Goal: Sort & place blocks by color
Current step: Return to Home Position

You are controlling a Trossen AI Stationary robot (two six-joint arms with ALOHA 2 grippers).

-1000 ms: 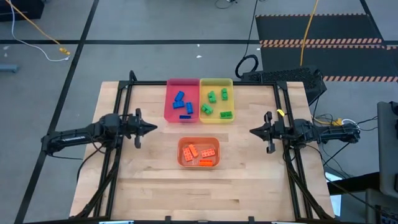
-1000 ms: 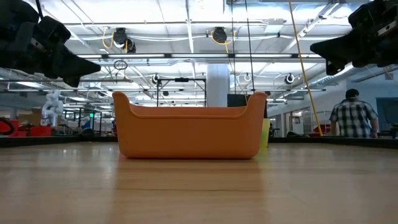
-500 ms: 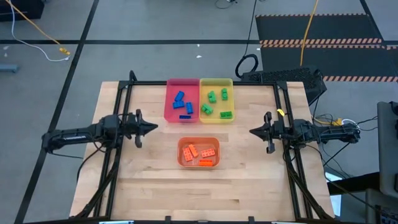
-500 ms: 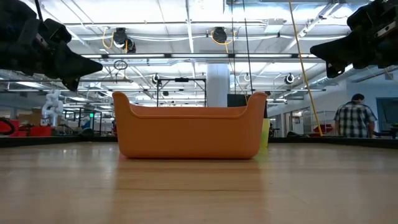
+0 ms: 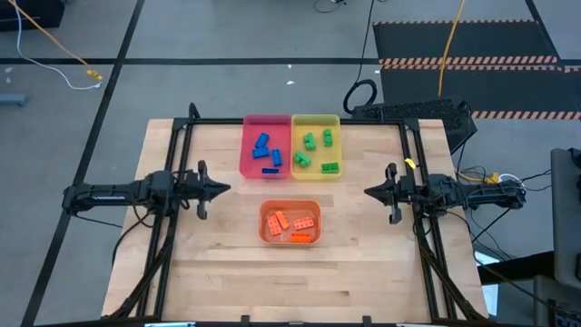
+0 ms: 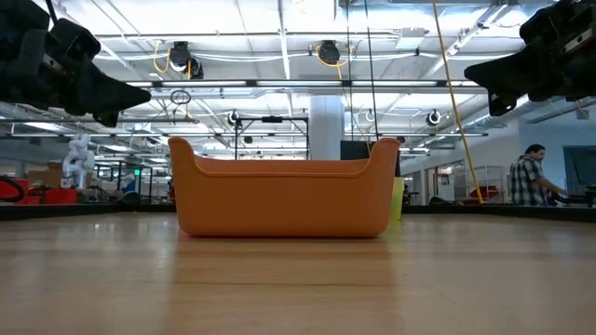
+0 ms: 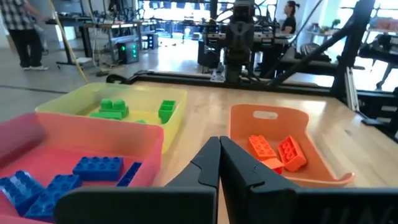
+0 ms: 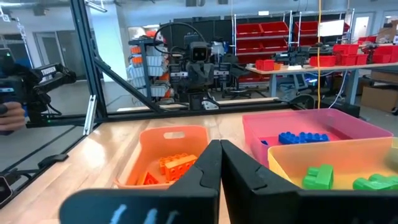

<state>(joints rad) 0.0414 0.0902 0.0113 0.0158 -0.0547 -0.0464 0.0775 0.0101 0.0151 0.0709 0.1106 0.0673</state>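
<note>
I see the blue blocks (image 5: 262,141) in the pink tray (image 5: 243,150), green blocks (image 5: 309,141) in the yellow tray (image 5: 339,145) and orange blocks (image 5: 279,219) in the orange tray (image 5: 290,203). My left arm (image 5: 136,193) and right arm (image 5: 454,193) hover at opposite worktop (image 5: 227,263) sides, both jaws pressed together.

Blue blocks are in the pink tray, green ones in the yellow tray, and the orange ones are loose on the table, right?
No: the high view shows the orange blocks inside the orange tray, not loose. The blue blocks in the pink tray and green blocks in the yellow tray are right.
</note>
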